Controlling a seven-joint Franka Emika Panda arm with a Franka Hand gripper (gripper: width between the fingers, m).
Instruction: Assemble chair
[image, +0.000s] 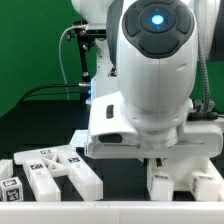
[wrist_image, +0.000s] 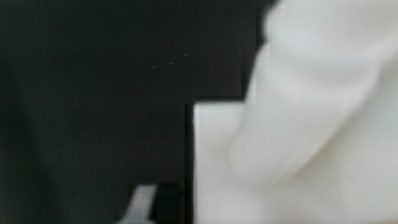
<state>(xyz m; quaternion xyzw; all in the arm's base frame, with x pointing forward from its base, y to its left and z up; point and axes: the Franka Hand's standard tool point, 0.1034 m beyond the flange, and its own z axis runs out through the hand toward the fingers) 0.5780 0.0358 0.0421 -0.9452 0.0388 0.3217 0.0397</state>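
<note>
Right below the fingers, as near as I can judge, sits a chunky white chair block (image: 182, 183). Wrist view's right half is filled w/ a blurred white part (wrist_image: 311, 110) v. close to the lens, w/ a flatter white slab (wrist_image: 222, 165) touching it.

The fingertips show just below my own wrist housing (image: 150, 95) in the exterior view but are lost in blur in the wrist view. They're nearly closed; can't tell if they're on anything. The part's long axis seems to run alongside the fingers, roughly upright, but not sure.

Other chair pcs: tagged bars (image: 45, 172) lie flat on the worktop (image: 118, 172), well apart from the fingers, toward the exterior view's left. Dark bare worktop between those bars & the fingers is the only open room I see.

Judgement: next move turns on whether that white part is between the fingers or just beside them. W/ it this close, a sideways shift could knock it, so straight up/down looks safest. Far side is blocked by the arm, unknown.
</note>
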